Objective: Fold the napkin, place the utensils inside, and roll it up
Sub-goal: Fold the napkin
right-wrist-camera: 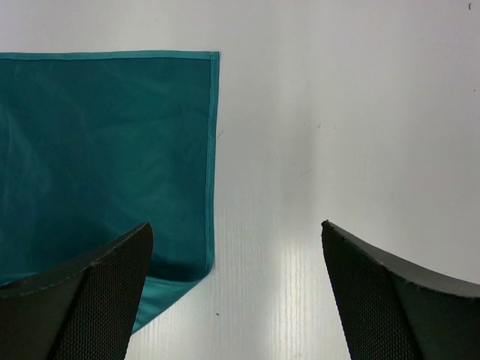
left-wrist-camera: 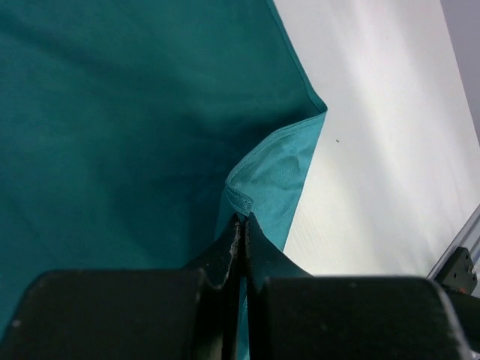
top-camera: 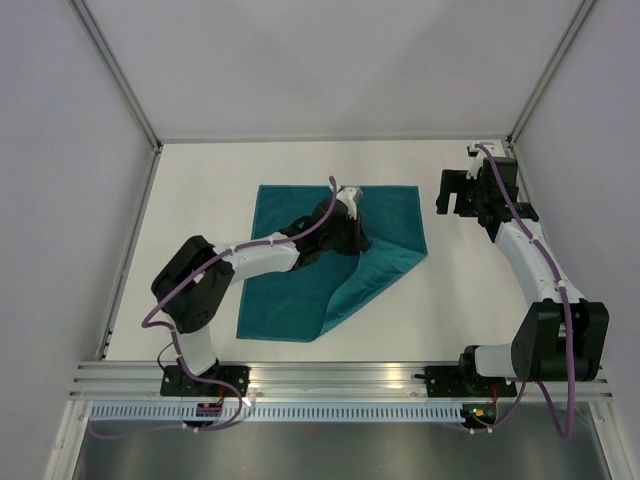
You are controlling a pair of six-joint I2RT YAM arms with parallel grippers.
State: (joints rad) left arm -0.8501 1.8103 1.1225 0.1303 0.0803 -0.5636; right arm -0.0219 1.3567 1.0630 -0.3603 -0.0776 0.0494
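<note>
Left gripper point(left-wrist-camera: 241, 222) pinched tight on a hemmed corner of the one teal napkin point(top-camera: 295, 290), corner held over the cloth's middle, one white table point(top-camera: 200, 190) beneath, right gripper point(right-wrist-camera: 235, 229) fingers wide apart beside the napkin's right edge

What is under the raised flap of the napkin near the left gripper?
The left gripper pinches the napkin by a corner, flap raised. Beneath its edge only the napkin's flat layer and white table show; anything deeper under the flap is covered.
</note>
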